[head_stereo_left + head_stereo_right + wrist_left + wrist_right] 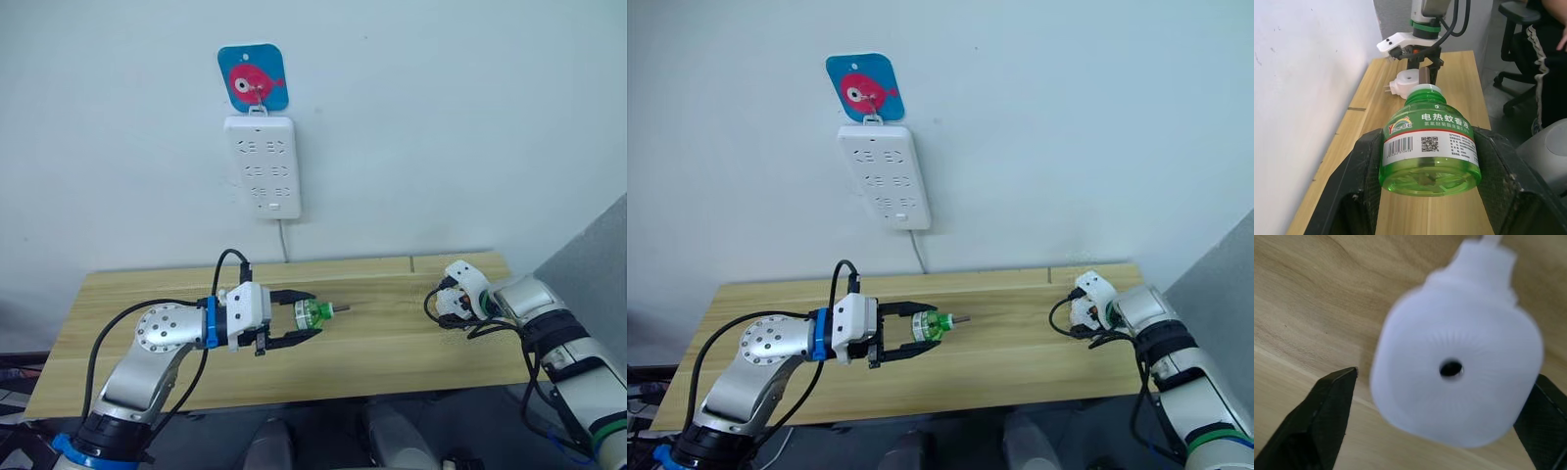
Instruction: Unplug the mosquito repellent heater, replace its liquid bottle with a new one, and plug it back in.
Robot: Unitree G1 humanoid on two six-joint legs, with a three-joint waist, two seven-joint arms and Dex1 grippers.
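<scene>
My left gripper is shut on a green liquid bottle. It holds the bottle level above the table, neck and wick toward the right arm. The mosquito repellent heater, a white rounded unit with a round dark hole, lies unplugged on the table at the right. Its prongs point toward the wall. My right gripper hangs over the heater, open, one black finger on each side, with a gap showing beside one finger. The bottle's tip is well short of the heater.
A tall white power strip hangs on the wall above the table's back edge, under a blue hook pad; its cord drops behind the wooden table. Beyond the table's right end a person sits by a black office chair.
</scene>
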